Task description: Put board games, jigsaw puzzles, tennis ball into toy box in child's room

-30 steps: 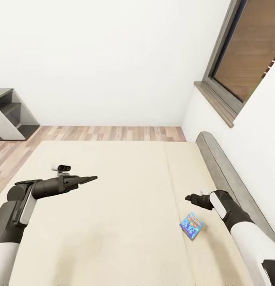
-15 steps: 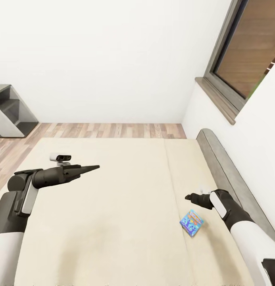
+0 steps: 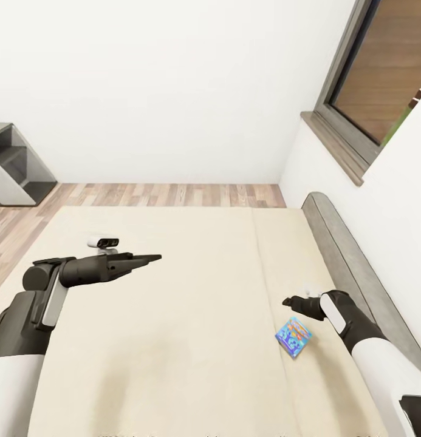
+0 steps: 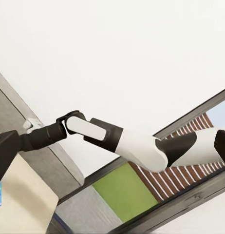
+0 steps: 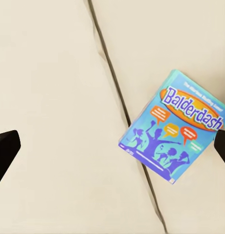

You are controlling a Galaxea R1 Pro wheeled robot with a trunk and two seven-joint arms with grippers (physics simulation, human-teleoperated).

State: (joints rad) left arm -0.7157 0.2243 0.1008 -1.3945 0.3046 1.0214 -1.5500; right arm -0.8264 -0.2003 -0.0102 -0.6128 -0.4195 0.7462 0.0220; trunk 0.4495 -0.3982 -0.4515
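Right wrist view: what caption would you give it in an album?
Blue Balderdash board game lying flat on the cream bed, just beside the mattress seam, with the open right gripper above it.

1. The bed is a broad flat cream surface, open between the two arms.
2. A small blue board game lies flat just right of the mattress seam, the only thing on the mattress.
3. The grey headboard and the white wall close the right side.
4. The right gripper hangs above the game, jaws apart, open air beneath.
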